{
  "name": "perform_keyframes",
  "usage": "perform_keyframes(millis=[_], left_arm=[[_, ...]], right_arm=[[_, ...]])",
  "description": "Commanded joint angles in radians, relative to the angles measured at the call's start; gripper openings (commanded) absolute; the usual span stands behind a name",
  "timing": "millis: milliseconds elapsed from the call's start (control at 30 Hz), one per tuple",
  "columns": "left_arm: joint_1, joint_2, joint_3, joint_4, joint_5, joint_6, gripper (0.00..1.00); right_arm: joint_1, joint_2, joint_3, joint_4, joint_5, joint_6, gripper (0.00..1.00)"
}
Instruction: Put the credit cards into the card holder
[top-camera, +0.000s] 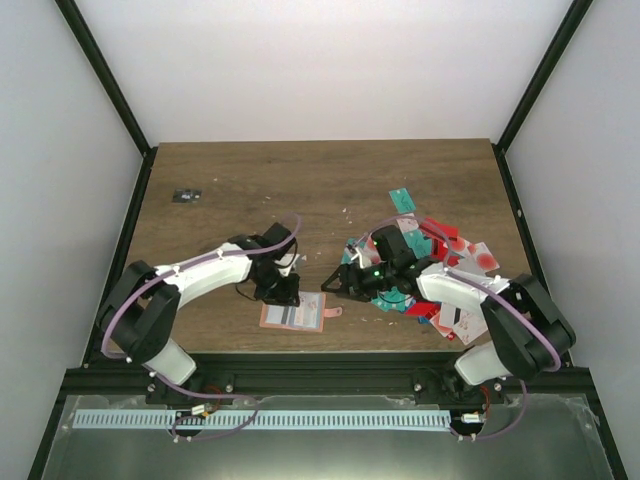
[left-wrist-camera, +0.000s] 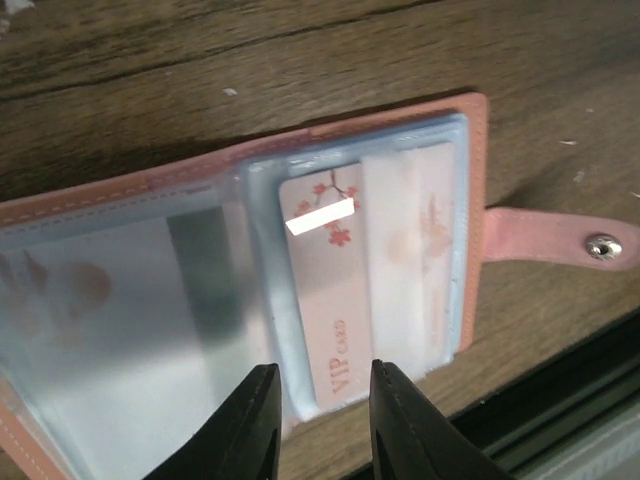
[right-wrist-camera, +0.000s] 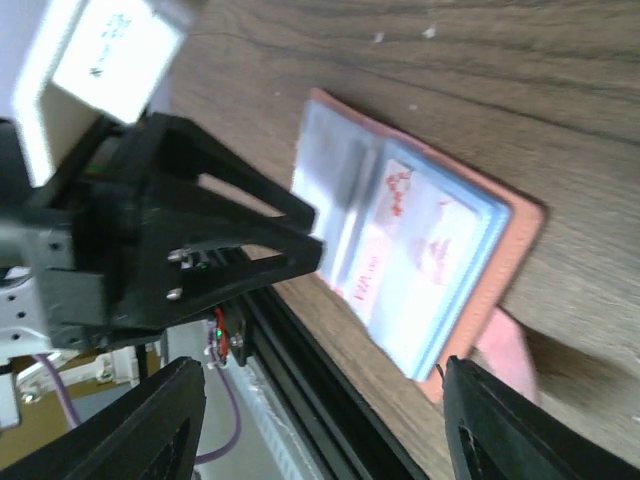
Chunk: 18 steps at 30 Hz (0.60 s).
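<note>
Salmon-pink card holder (left-wrist-camera: 478, 200), white-pink blossom-printed card (left-wrist-camera: 330, 300), brown woodgrain table (left-wrist-camera: 300, 60)

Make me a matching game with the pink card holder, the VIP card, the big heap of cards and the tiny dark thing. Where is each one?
Things:
1. card holder
2. VIP card
3. heap of credit cards
4. tiny dark thing

Places:
A. far left part of the table
B. partly inside a clear pocket
C. lying open by the table's near edge
D. spread over the table's right side

Pairs: 1-C, 2-B, 3-D, 4-A.
</note>
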Motion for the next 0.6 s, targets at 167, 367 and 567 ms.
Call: perform_keyframes(millis=[167,367,567], left_arm=[[0.009,0.114,-0.022,0.030,-0.014,0.044,0.21],[0.009,0.176,-0.020,0.084,0.028,0.046,0.20],[0.018,0.235,0.004,0.144,0.095,0.010,0.20]], right_arm=[[0.070,0.115,-0.025,0.222,-0.069,0.132,0.63],[0.070,0.168,-0.031,0.201,-0.043,0.141,0.58],[0.058,0.218,0.010,0.148,-0.019,0.115,0.57]])
